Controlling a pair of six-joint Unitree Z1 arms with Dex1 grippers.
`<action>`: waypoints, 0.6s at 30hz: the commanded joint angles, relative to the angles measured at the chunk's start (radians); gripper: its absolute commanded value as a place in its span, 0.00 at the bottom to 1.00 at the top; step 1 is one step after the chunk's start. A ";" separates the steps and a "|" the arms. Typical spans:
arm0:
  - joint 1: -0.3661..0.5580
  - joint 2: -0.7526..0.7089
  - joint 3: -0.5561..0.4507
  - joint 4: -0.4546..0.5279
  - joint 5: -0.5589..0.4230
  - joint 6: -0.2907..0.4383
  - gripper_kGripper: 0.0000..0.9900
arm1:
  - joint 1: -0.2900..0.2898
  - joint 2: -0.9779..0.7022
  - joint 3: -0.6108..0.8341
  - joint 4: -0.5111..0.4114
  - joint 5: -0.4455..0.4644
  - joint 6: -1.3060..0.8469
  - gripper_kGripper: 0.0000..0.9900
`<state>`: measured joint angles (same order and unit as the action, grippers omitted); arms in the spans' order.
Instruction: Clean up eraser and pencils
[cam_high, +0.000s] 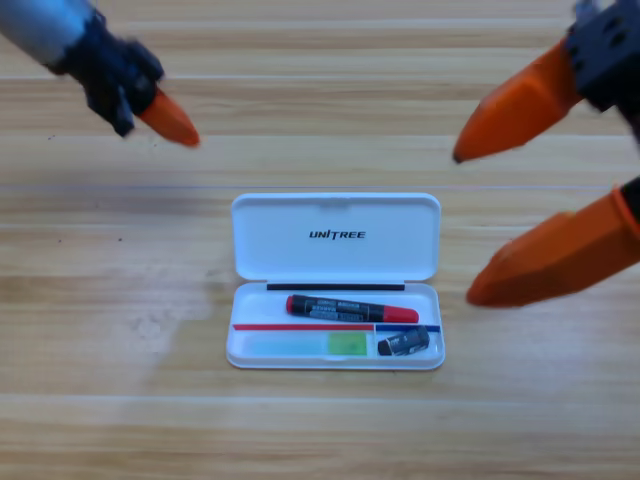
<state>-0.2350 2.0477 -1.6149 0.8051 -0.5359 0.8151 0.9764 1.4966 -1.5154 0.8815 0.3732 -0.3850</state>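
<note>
Eraser (403, 344) lies in white case (336, 281) lower right compartment, pale-green stick (305, 345) just left of it, black marker (352, 308) above both. Case lid open on worktop (100, 400). Right gripper (462, 225) right of case, jaws wide apart, empty. Left gripper (168, 120) up-left of case, jaw gap unclear.

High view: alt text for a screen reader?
An open white case on a wooden table holds the black marker, pale-green stick and eraser. The left gripper hovers at upper left, the right gripper, open, at right; both empty.
</note>
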 joint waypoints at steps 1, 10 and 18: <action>0.002 0.210 -0.045 -0.007 -0.088 0.007 0.00 | 0.015 0.109 0.017 -0.015 0.032 0.005 1.00; -0.021 0.356 -0.142 0.006 -0.187 -0.002 0.00 | 0.015 0.126 0.009 -0.015 0.059 0.008 1.00; -0.069 0.419 -0.165 0.069 -0.282 0.016 0.00 | 0.015 0.126 0.004 -0.015 0.073 0.017 1.00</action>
<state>-0.2518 2.3917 -1.7789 0.8431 -0.7778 0.8155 0.9770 1.5761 -1.5157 0.8812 0.4290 -0.3768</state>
